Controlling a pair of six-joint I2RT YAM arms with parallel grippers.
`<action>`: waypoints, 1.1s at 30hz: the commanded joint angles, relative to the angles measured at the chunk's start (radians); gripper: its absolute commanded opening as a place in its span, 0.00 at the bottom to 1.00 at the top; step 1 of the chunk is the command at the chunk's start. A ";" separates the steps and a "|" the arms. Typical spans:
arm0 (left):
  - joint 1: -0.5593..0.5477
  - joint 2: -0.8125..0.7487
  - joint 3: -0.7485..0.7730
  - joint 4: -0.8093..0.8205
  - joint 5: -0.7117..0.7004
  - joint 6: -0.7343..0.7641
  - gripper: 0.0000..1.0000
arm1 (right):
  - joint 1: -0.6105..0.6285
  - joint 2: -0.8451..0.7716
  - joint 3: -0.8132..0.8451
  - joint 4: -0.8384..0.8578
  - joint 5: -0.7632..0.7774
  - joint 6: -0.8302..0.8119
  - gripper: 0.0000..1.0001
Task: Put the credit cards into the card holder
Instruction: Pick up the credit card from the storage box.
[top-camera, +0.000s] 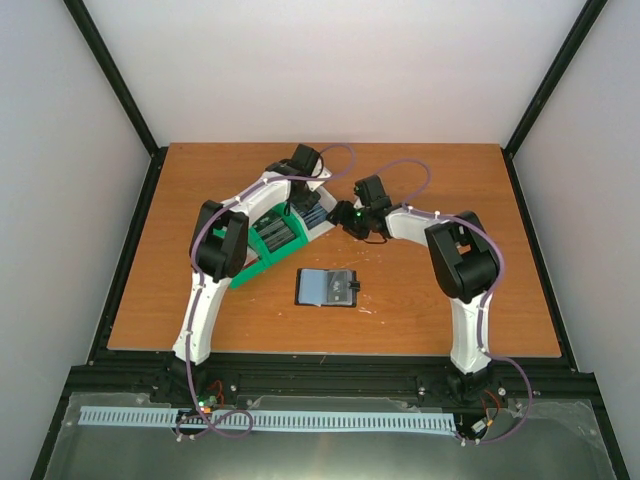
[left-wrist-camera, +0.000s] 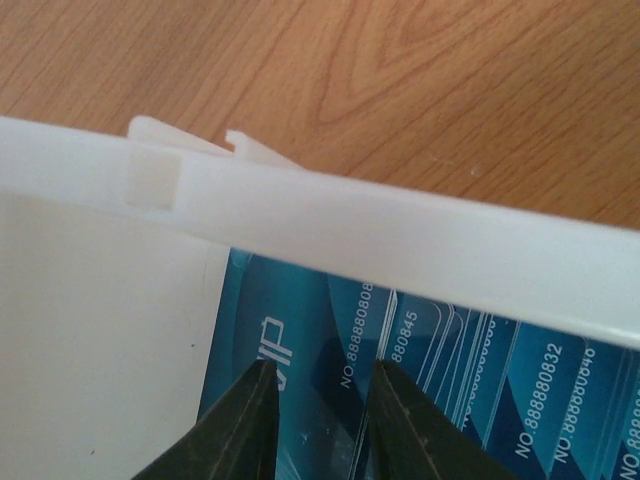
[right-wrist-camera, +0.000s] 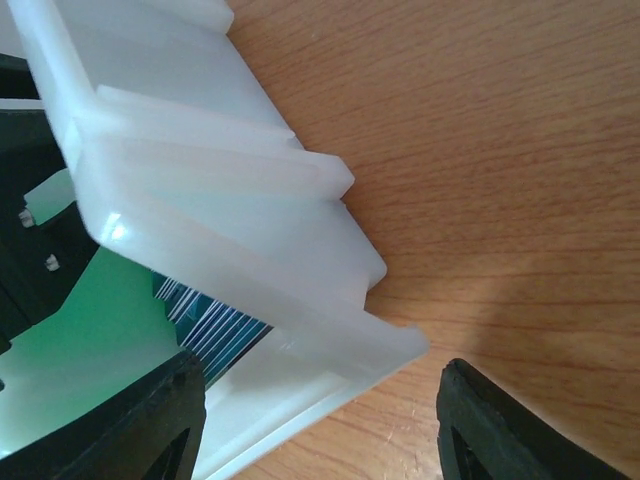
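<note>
The card holder (top-camera: 328, 288) lies open on the table in front of the bin, grey-blue sleeves up. Several blue credit cards (left-wrist-camera: 480, 380) stand stacked in the white end compartment of the green and white bin (top-camera: 270, 240). They also show in the top view (top-camera: 313, 215) and the right wrist view (right-wrist-camera: 215, 330). My left gripper (left-wrist-camera: 320, 395) is down inside that compartment over the front blue card, its fingers (left-wrist-camera: 250, 425) a narrow gap apart and holding nothing. My right gripper (right-wrist-camera: 320, 410) is wide open, straddling the bin's white corner (right-wrist-camera: 380, 345) without touching it.
The bin's white wall (left-wrist-camera: 400, 230) crosses the left wrist view just ahead of the fingers. The bin's green part (right-wrist-camera: 90, 330) lies left of the right gripper. Both arms meet over the bin at the table's middle (top-camera: 330, 200). Black frame rails edge the table.
</note>
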 joint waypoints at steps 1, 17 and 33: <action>0.010 0.026 0.039 0.001 -0.018 0.019 0.26 | 0.012 0.030 0.030 -0.019 0.024 0.003 0.63; 0.033 0.001 0.071 -0.030 -0.024 0.014 0.20 | 0.016 0.079 0.103 -0.152 0.092 -0.002 0.60; 0.053 -0.033 0.051 0.001 -0.072 0.003 0.14 | 0.019 0.085 0.104 -0.156 0.095 0.001 0.58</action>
